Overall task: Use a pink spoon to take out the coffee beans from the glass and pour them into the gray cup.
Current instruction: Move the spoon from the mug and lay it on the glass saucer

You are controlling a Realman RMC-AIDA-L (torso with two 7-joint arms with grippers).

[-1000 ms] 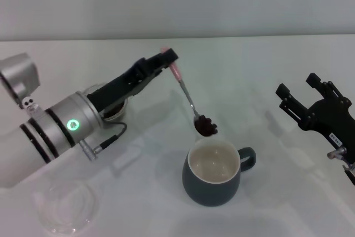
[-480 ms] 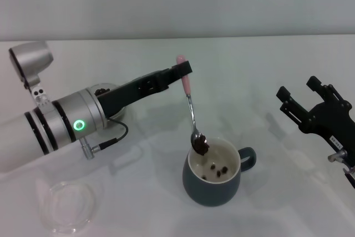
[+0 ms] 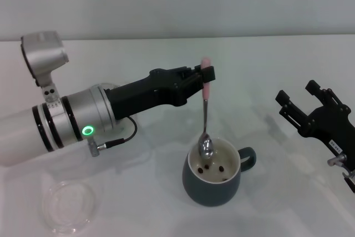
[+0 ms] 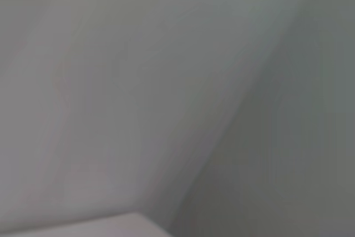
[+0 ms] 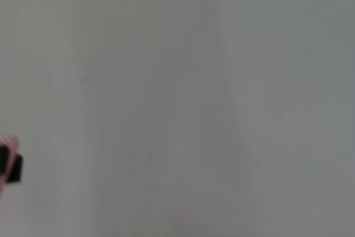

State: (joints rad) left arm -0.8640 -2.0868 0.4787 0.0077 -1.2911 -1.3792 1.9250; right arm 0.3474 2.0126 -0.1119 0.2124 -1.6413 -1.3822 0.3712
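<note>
White bench [image 3: 288,70]; my left claw [image 3: 206,75] grips the pink spoon [image 3: 205,116] upright, silver bowl emptied over the gray cup [image 3: 213,180], right claw [image 3: 310,109] parked with fingers spread

Bright, even light with soft faint shadows; the head view is sharp, both wrist views blurred grey.

Left arm stretched across from the left side, silver forearm with a lit green ring, black wrist section leading to the left gripper [image 3: 206,76], held high and level, fingers clamped on the pink spoon [image 3: 205,109], which hangs nearly upright from them. Right arm off at the right edge, low and idle, right gripper [image 3: 304,99] pointing level, to the left and back with its black fingers spread apart, holding nothing.
</note>
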